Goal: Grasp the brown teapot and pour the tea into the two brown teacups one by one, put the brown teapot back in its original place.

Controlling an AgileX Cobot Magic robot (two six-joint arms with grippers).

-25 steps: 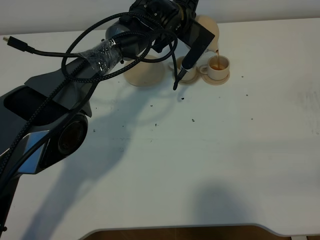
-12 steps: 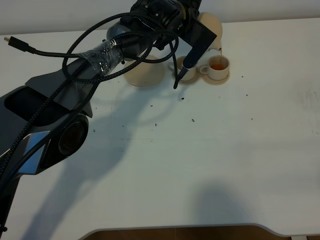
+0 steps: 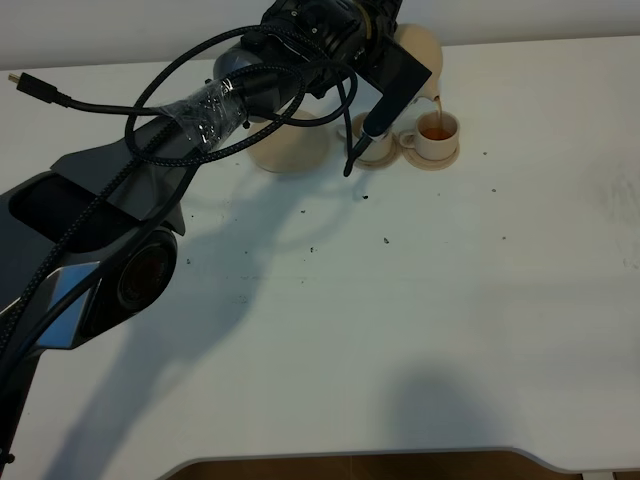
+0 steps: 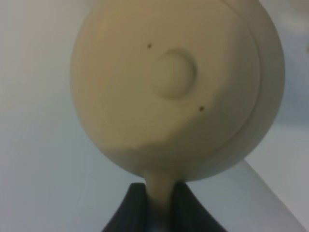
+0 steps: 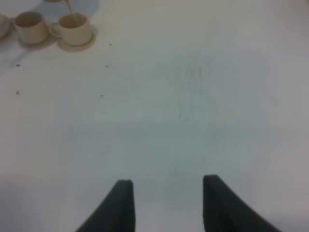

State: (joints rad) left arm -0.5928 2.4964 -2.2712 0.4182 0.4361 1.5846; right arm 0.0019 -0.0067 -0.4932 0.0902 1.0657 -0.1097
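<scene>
Two fingers of your left gripper (image 4: 159, 195) clamp the handle of the brown teapot (image 4: 174, 87), tilted over the table's (image 3: 420, 300) far side, streaming tea (image 3: 437, 128) into the right-hand teacup (image 3: 443, 144), while your right gripper (image 5: 166, 195) hangs spread, well apart.

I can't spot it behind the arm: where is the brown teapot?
In the exterior high view the brown teapot is near the far edge of the table, held by the left gripper, pouring into the right-hand teacup.

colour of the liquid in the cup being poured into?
Amber-orange tea, best seen in the exterior high view.
</scene>
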